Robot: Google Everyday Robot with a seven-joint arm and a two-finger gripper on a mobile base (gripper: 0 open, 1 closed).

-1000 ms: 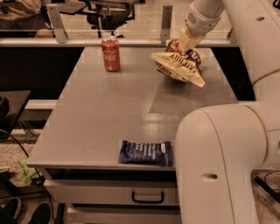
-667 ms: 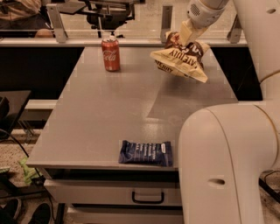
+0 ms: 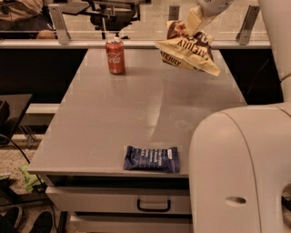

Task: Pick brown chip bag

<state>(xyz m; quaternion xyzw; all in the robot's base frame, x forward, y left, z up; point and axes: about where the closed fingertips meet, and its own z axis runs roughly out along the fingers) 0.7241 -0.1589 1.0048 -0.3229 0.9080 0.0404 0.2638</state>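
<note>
The white arm (image 3: 213,5) angles down from one o'clock — its gripper (image 3: 193,22) clamps the crinkly brown-and-cream chip bag (image 3: 188,51), tilted over the grey metal table (image 3: 113,113).

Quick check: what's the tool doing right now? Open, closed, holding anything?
Tool: closed on the top of the chip bag, holding it in the air over the far right of the table.

A single view, set high behind the near edge of the desk (image 3: 113,113), angled down and forward along its length. The robot's own pale arm shell (image 3: 236,173) crowds the lower right, very near the lens. The claw (image 3: 194,22) sits far off at the top edge, clamped on the brown chip bag (image 3: 186,49).
</note>
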